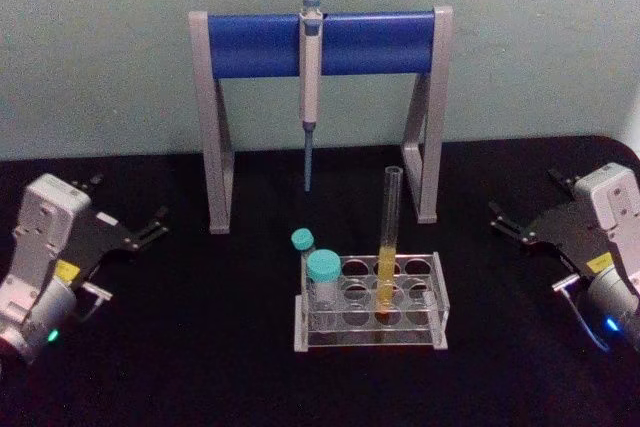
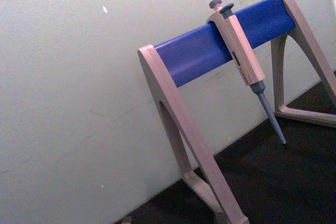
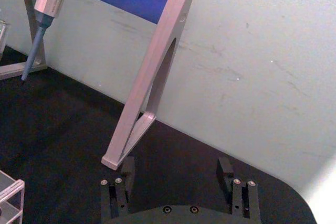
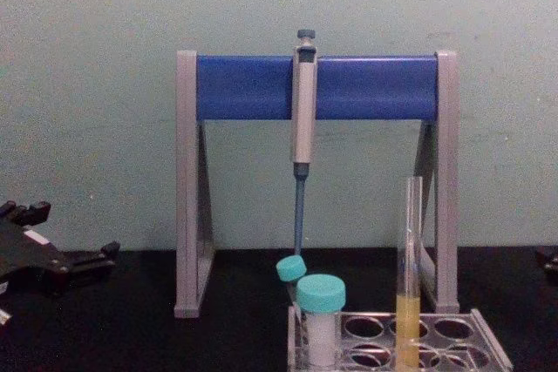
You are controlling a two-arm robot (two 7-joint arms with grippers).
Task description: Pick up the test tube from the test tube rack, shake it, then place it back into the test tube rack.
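My left gripper [image 1: 150, 227] and right gripper [image 1: 503, 221] sit open and empty; the long thin clear glass test tube [image 1: 391, 217] looks light, slick, fragile, so I'd pinch gently above the yellow liquid [image 1: 385, 282].

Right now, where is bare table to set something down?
Bare patches lie between the left gripper and the test tube rack, between the rack and the right gripper, and before the rack. Crowded: the rack itself, with test tube and vials.
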